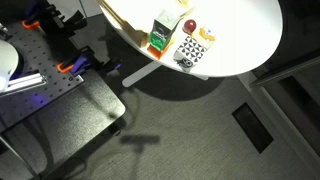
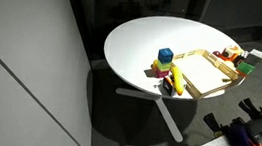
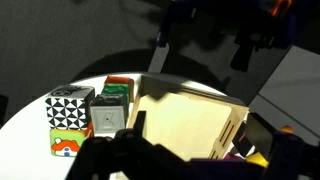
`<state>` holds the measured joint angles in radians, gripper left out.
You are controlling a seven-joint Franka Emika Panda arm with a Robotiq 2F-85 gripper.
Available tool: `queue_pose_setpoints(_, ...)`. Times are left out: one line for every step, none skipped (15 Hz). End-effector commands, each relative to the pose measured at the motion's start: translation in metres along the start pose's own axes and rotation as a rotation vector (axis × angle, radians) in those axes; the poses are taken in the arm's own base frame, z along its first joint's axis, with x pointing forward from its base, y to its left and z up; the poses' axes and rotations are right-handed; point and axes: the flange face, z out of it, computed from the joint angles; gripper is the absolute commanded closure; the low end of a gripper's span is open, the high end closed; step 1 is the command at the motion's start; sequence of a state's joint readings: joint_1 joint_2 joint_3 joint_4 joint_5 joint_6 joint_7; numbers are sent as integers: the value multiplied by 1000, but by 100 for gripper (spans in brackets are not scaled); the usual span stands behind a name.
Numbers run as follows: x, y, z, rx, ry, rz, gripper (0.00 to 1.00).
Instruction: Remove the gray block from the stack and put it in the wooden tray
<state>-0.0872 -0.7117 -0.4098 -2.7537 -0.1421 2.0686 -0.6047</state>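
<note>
The stack (image 1: pixel 159 36) stands on the white round table (image 1: pixel 240 40), next to the wooden tray (image 2: pixel 207 76). In the wrist view the gray block (image 3: pixel 108 121) shows against the green block (image 3: pixel 112 98), with a thin orange piece (image 3: pixel 120 80) behind them. The stack also shows in an exterior view (image 2: pixel 162 63). The wooden tray (image 3: pixel 190 125) fills the middle of the wrist view and looks empty. My gripper (image 3: pixel 196 142) is a dark shape at the bottom of the wrist view, its fingers apart with the tray between them, holding nothing. The arm is not seen in either exterior view.
A black-and-white patterned block (image 3: pixel 68 108) next to a white and orange piece stands beside the stack, and it shows in an exterior view (image 1: pixel 190 53). More coloured blocks (image 2: pixel 239 58) lie beyond the tray. The table rim (image 2: pixel 112 66) and its white legs (image 2: pixel 170 120) are nearby.
</note>
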Motion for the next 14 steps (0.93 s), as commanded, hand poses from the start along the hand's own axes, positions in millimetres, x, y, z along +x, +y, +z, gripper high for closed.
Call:
queue_pose_setpoints(0,0,0,0,-1,0,0)
queue_pose_setpoints(0,0,0,0,-1,0,0)
queue_pose_setpoints(0,0,0,0,-1,0,0)
queue_pose_setpoints(0,0,0,0,-1,0,0)
queue_pose_setpoints(0,0,0,0,-1,0,0)
queue_pose_setpoints(0,0,0,0,-1,0,0)
queue_pose_setpoints(2,0,-1,3,-1,2,0)
queue_pose_setpoints(5,-1,-2,0,-1,4,0)
queue_pose_setpoints(8,-2,-2,0,-3,4,0)
queue_pose_setpoints(11,-3,-2,2,-6,5,0)
queue_pose_setpoints(14,-4,-2,2,-8,4,0)
queue_pose_setpoints(18,-5,-2,1,-8,2,0)
queue_pose_setpoints(22,-6,-2,0,-11,2,0)
queue_pose_setpoints(26,-7,-1,-2,-16,3,0)
